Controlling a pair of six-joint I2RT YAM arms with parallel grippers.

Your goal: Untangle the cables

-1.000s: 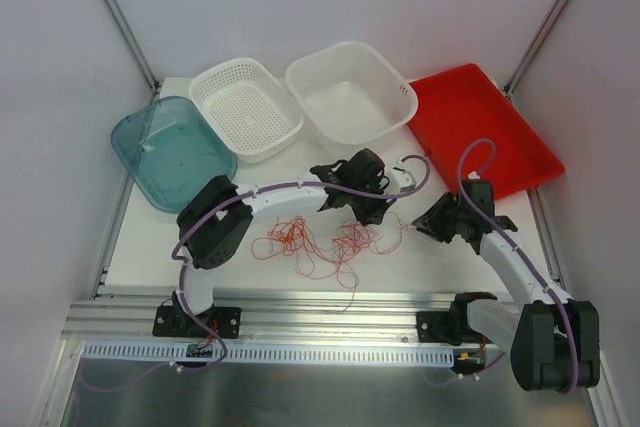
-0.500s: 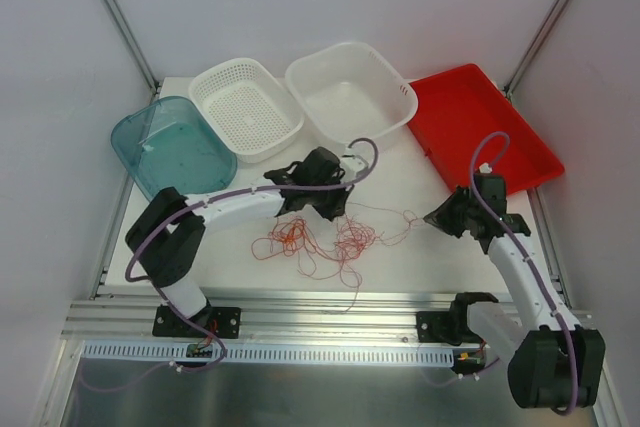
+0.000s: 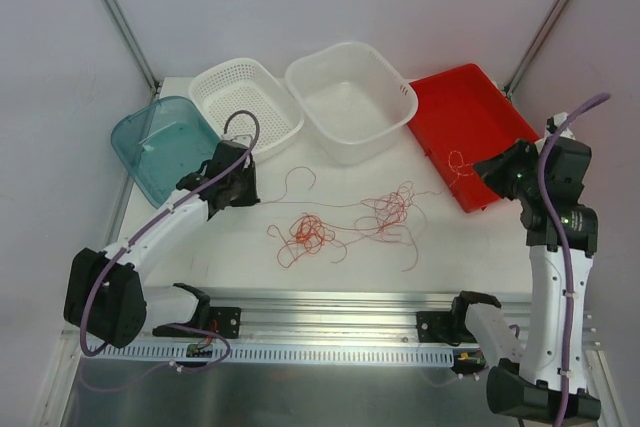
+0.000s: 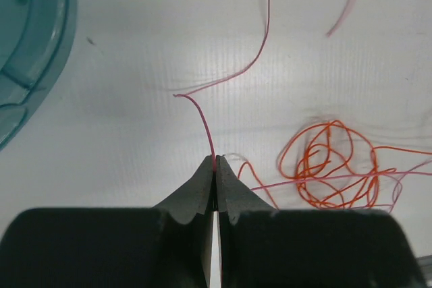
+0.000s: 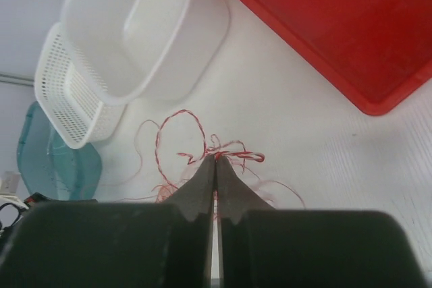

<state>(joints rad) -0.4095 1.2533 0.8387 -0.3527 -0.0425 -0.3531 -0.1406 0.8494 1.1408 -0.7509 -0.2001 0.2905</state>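
The wrist views show left jaws and right jaws each clenched on the cables (image 3: 306, 229).

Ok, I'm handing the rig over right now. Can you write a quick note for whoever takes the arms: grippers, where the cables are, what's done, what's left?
Left gripper: shut on one thin red strand, close to the teal bin.
Right gripper: shut on a red-and-white strand, held up beside the red tray.
Cables: strung out between the two grippers, with a tight orange knot left of middle.
Done: bundle is spread wide, gripped on both sides.
Left: the knot and the loops to its right are not yet separated.
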